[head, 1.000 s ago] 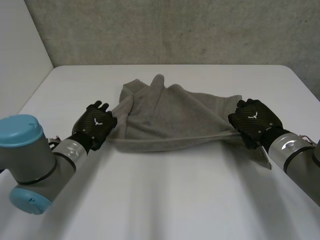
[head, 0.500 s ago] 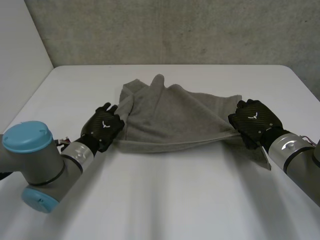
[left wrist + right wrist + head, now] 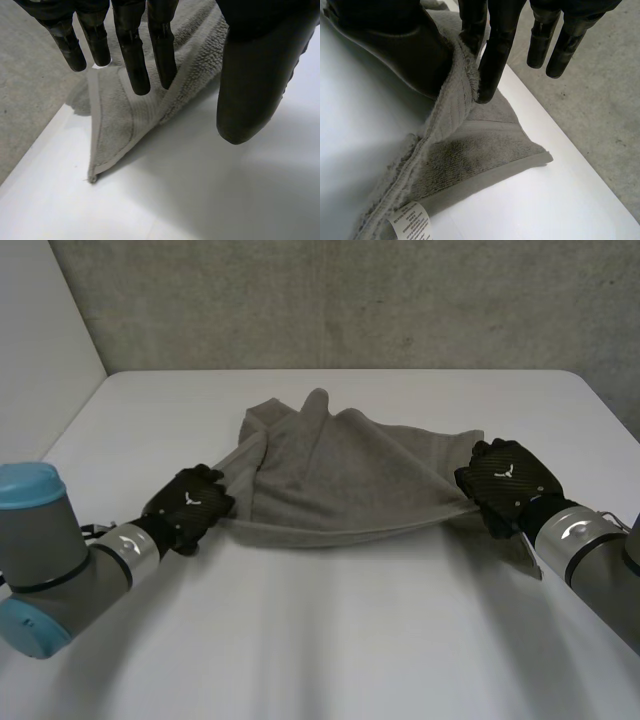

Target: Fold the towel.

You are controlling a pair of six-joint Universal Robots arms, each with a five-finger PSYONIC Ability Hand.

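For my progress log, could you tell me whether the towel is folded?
Not folded: the towel lies rumpled, its near edge pinched up between left hand and right hand.

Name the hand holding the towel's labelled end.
The right hand: the white label sits on the towel beneath it; the left hand holds a plain corner.

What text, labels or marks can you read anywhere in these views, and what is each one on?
On the care label sewn at the edge of the towel: several lines of print, too small to read.
On the back of the left hand and of the right hand: one small white emblem each, a sign and not letters.
There are no other words, numbers or brands.
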